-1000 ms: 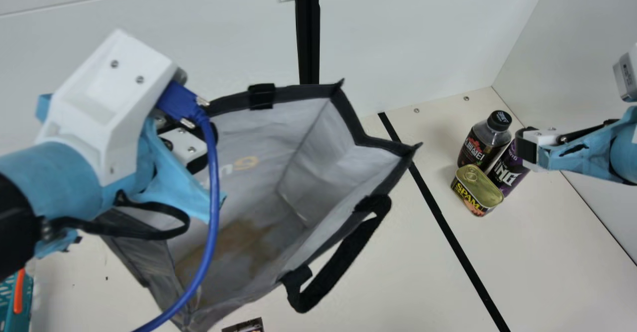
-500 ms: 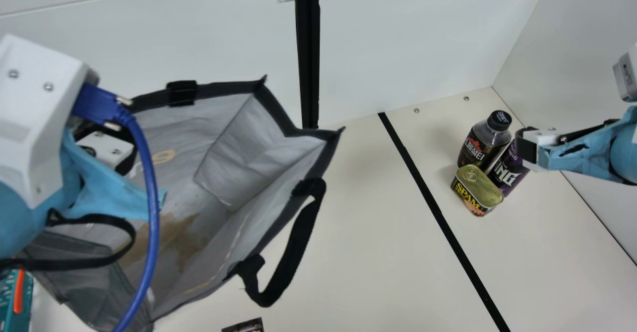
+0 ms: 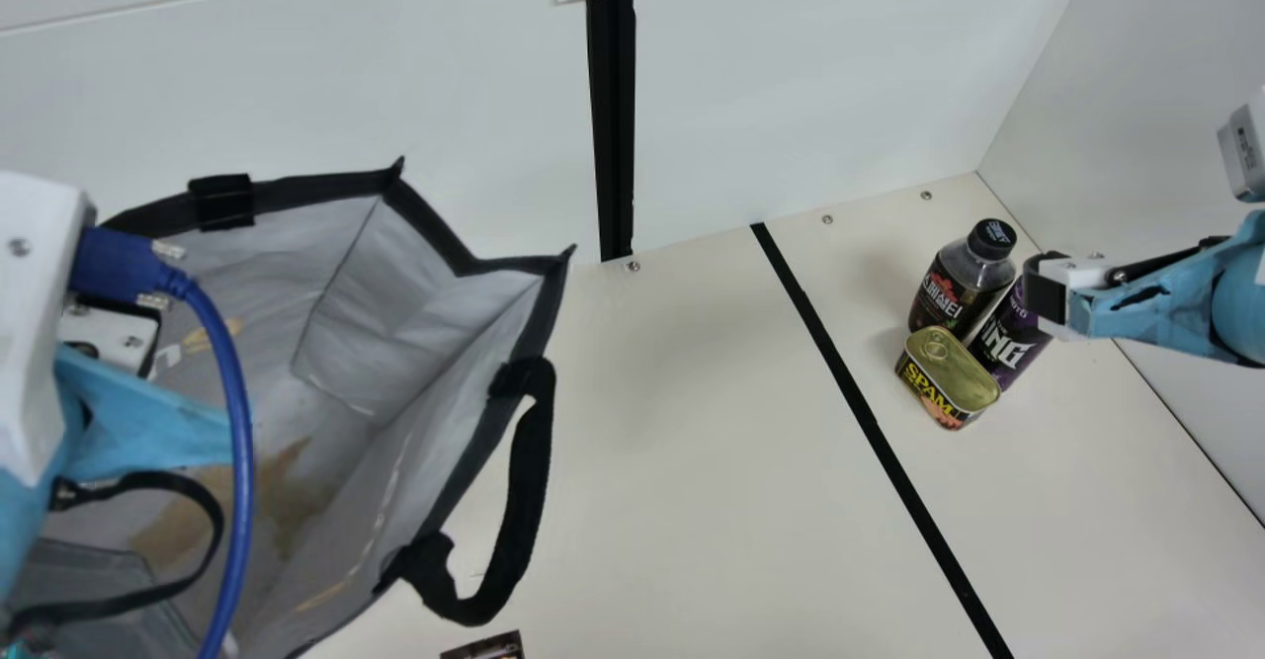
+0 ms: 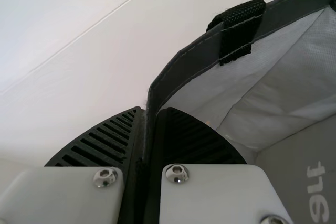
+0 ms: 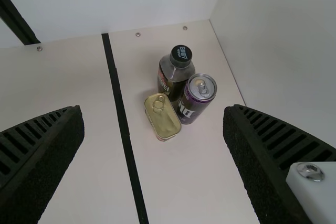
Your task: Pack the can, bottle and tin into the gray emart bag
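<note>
The left gripper pinches the gray bag; the goods stand on the table near three o'clock.
In the main view, left to right: the left gripper is at nine o'clock, its pincer clamped on the bag's rim; the bag gapes between eight and nine; the tin lies just past three, with the bottle at its twelve and the can at its two, close together; the right gripper is at three, its pincer spread wide.
</note>
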